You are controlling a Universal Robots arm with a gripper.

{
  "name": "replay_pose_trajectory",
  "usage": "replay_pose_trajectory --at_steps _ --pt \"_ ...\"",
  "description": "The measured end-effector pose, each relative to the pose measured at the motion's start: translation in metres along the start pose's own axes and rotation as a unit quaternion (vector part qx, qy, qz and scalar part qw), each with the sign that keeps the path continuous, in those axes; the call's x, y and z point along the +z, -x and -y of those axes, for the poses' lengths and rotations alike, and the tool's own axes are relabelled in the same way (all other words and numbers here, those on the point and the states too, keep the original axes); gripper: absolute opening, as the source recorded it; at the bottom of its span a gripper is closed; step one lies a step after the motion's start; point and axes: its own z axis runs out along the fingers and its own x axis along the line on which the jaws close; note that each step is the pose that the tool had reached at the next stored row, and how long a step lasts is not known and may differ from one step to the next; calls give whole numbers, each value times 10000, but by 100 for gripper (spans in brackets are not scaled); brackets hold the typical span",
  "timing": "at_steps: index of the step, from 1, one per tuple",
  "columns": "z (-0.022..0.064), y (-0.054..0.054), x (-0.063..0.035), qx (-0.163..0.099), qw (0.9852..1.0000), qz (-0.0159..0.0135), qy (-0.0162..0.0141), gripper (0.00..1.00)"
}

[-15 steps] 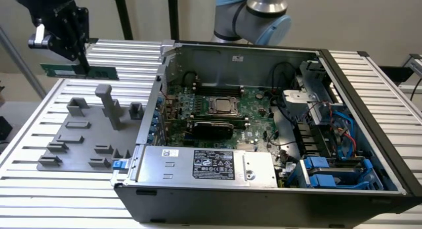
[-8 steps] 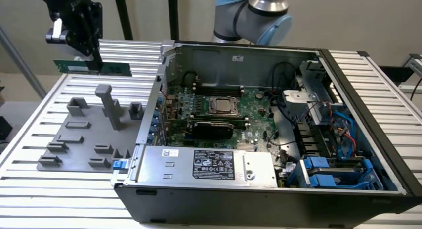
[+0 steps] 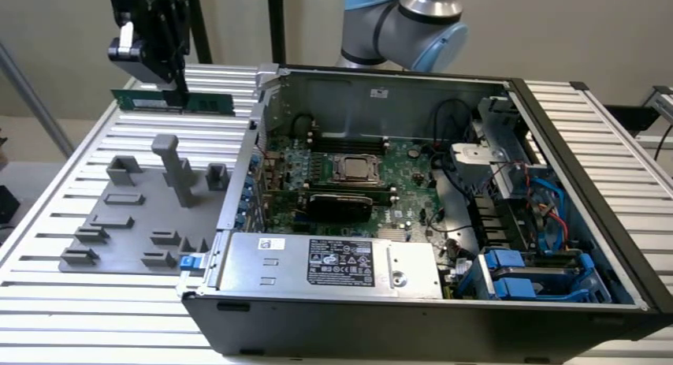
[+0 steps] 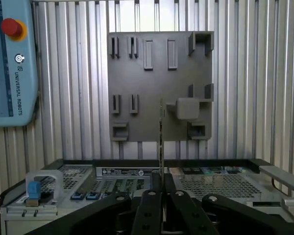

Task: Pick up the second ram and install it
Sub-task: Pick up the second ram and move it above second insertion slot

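Observation:
The second ram (image 3: 173, 102) is a long green stick hanging level in the air at the exterior view's upper left. My gripper (image 3: 181, 93) is shut on its top edge. It hangs above the far end of the grey holder plate (image 3: 137, 215), outside the open computer case (image 3: 421, 325). In the wrist view the ram (image 4: 161, 142) shows edge-on as a thin line running out from my gripper (image 4: 160, 188), with the holder plate (image 4: 157, 63) beyond it. The motherboard (image 3: 347, 176) with its silver processor socket (image 3: 355, 168) lies inside the case.
A black-topped expansion card (image 3: 336, 201) stands near the socket. The power supply (image 3: 336, 262) fills the case's near side, and blue drive bays (image 3: 526, 278) sit at the exterior view's right. A tall post (image 3: 173, 168) rises from the holder plate. A teach pendant (image 4: 12, 63) lies on the slatted table.

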Motion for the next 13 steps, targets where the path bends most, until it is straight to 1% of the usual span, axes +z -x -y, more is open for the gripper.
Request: replay_pose_trajectory --at_steps 7,13 --pt "261 40 -23 0 10000 15 0 13" --pt "514 78 -23 1 10000 27 1 13"
